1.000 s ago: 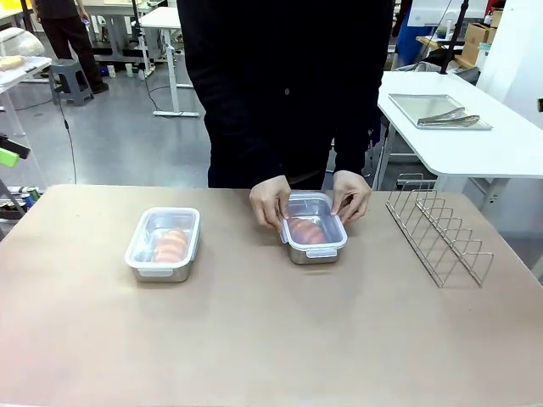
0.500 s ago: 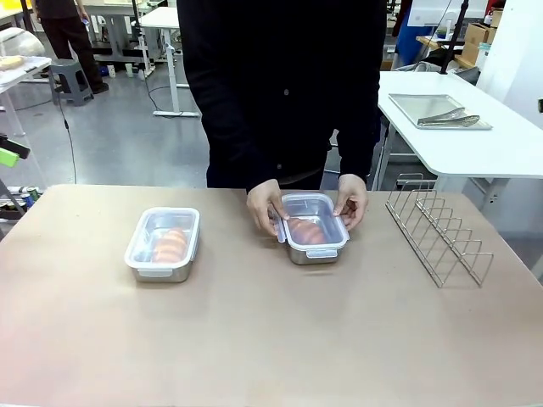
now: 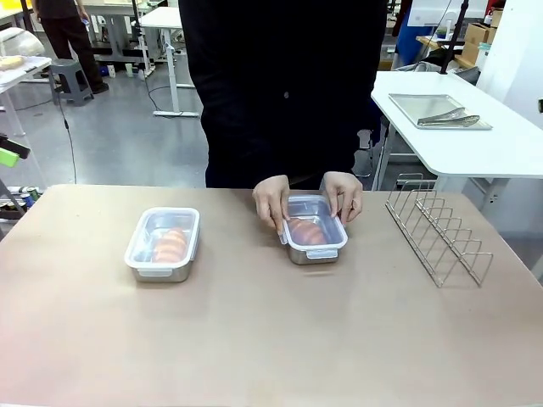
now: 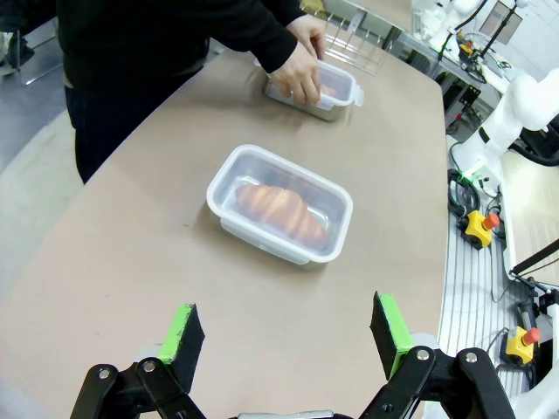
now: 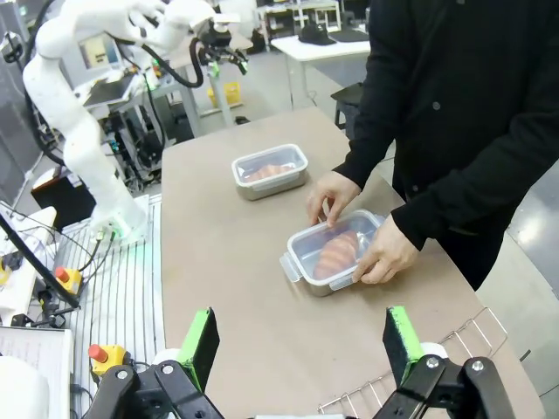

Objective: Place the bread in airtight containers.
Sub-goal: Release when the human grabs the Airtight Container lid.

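1. In the front view, take the wire rack [image 3: 439,229] as your landmark. Two steel containers sat to its left: the nearer one [image 3: 313,230] under the person's two hands [image 3: 272,202], the farther one [image 3: 163,243] well apart toward the table's [image 3: 271,339] left side. Each held a croissant [image 3: 170,244] under a clear lid. The farther tin looked finished; on the nearer one the person was pressing the lid down, so you could judge only its clips were left.

2. In the left wrist view, your left gripper [image 4: 286,336] hung with its green pads spread wide and empty, above bare table. The lidded container [image 4: 279,202] lay just ahead of it; the rack [image 4: 362,39] stood at the far end, beyond the person's hand [image 4: 298,74] on the second tin.

3. In the right wrist view, your right gripper [image 5: 301,343] was likewise spread and empty, the rack's wires [image 5: 437,353] just beside it. The person's fingers flanked the second croissant [image 5: 338,253], blocking any reach there.
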Controlling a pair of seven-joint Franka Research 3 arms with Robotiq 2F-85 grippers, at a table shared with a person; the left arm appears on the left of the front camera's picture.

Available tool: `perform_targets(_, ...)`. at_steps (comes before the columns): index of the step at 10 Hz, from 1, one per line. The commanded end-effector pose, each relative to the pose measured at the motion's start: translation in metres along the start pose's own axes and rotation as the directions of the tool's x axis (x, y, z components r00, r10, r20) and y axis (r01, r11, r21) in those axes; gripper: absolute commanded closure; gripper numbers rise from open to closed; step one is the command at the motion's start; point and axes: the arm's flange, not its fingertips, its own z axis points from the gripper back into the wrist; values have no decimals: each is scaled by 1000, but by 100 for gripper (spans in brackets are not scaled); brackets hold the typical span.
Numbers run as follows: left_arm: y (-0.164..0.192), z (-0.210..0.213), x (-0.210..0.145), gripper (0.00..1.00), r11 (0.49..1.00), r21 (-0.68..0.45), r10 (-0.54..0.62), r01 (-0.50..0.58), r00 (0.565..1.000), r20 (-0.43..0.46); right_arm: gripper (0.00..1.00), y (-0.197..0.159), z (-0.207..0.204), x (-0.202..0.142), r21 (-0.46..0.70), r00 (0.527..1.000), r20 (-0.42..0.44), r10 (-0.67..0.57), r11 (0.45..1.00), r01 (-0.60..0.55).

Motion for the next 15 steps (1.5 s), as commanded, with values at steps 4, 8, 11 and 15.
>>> perform_targets(4, -3, 0, 1, 0, 1000, 1, -9, 9, 1000, -9, 0, 1, 0, 1, 6, 1000, -3, -4, 1000, 4)
perform_targets(8, -3, 0, 1, 0, 1000, 1, -9, 9, 1000, -9, 0, 1, 0, 1, 6, 1000, -3, -4, 1000, 4)
perform_targets(11, -3, 0, 1, 0, 1000, 1, -9, 9, 1000, -9, 0, 1, 0, 1, 6, 1000, -3, -4, 1000, 4)
perform_targets(15, -3, 0, 1, 0, 1000, 1, -9, 9, 1000, -9, 0, 1, 0, 1, 6, 1000, -3, -4, 1000, 4)
